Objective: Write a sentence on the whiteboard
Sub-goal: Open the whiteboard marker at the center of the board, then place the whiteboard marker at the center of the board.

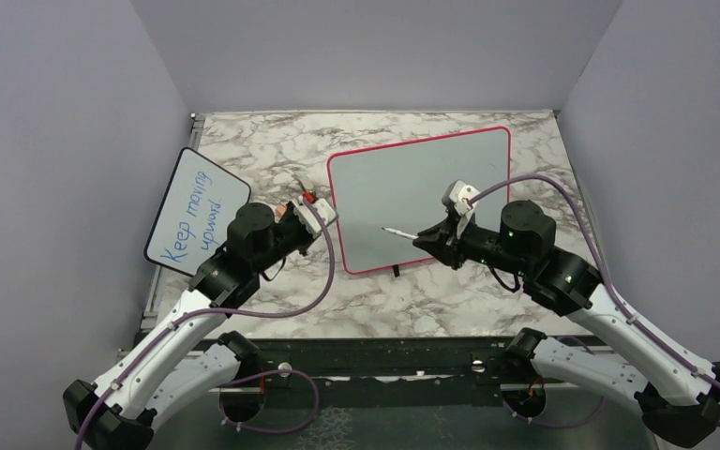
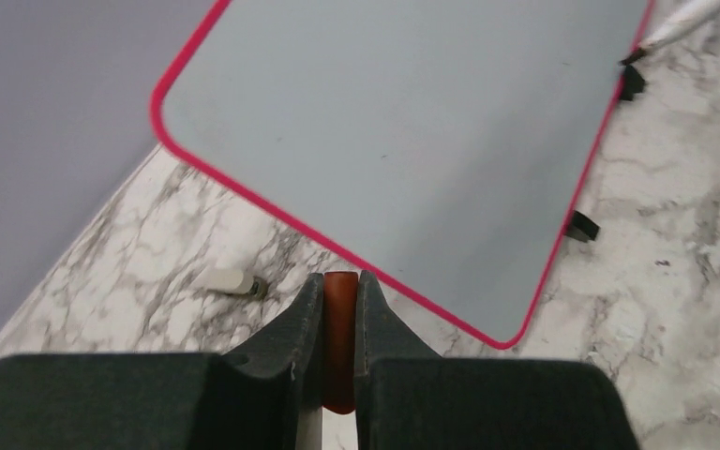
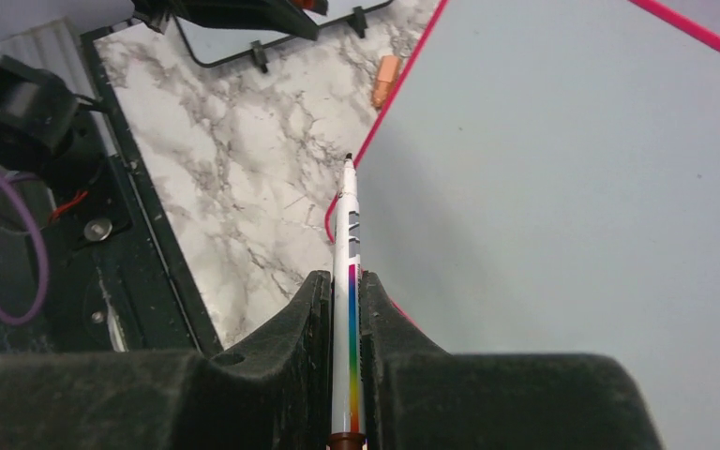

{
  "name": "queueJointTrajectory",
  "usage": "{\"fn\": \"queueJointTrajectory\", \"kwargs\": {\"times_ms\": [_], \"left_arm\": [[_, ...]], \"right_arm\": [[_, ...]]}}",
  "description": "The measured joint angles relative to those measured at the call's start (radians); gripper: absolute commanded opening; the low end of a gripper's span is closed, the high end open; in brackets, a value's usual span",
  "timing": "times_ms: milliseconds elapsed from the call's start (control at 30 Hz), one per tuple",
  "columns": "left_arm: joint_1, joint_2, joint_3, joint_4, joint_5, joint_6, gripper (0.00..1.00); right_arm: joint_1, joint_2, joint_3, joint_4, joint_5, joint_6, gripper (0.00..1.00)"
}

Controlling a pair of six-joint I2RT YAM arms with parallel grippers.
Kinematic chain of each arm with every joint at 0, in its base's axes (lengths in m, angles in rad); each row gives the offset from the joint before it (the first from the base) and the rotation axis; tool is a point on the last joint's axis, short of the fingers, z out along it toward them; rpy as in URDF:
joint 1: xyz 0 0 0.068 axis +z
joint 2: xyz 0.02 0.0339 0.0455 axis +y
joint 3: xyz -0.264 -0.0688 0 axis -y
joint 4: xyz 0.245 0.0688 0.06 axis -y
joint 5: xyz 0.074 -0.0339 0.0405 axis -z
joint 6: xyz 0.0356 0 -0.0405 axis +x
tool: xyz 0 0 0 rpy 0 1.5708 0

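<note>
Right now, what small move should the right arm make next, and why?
Probably carry the marker tip toward the far left of the whiteboard to start the first letter. The board is blank; the right gripper, shut on the uncapped marker, has its tip by the near left edge.

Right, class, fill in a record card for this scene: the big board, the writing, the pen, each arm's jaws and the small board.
whiteboard: lying on the marble table, pink-red frame, surface blank
sentence: none written yet
pen: white with rainbow stripe, tip bare, over the whiteboard
right jaws: shut on the pen
left jaws: shut on a small red-brown piece, perhaps the pen's cap
small board: black frame, left of the whiteboard, blue writing "Keep moving upward"
</note>
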Motion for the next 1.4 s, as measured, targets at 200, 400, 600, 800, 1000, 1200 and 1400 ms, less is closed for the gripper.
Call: {"fn": "queueJointTrajectory", "kwargs": {"times_ms": [200,400,600,800,1000,1200,1400], "left_arm": [[0.02,0.054,0.0,0.033,-0.262,-0.172,0.06],[0.105,0.166,0.0,0.017,-0.367,-0.393,0.09],[0.159,0.26,-0.014,-0.024,-0.418,-0.63,0.14],[0.163,0.355,-0.079,-0.03,-0.437,-0.803,0.18],[0.164,0.438,-0.124,-0.019,-0.455,-0.907,0.23],[0.164,0.534,-0.126,0.021,-0.479,-0.966,0.27],[0.164,0.583,-0.126,0.023,-0.5,-0.989,0.3]], "right_arm": [[0.0,-0.01,-0.001,0.009,0.109,0.009,0.0],[0.0,-0.034,-0.012,0.024,0.168,0.012,0.0],[0.0,-0.052,-0.019,0.025,0.182,0.019,0.0],[0.0,-0.077,-0.039,0.032,0.182,0.023,0.0],[0.0,-0.079,-0.046,0.034,0.183,0.022,0.0],[0.0,-0.079,-0.047,0.037,0.182,0.022,0.0],[0.0,-0.081,-0.056,0.04,0.182,0.022,0.01]]}}
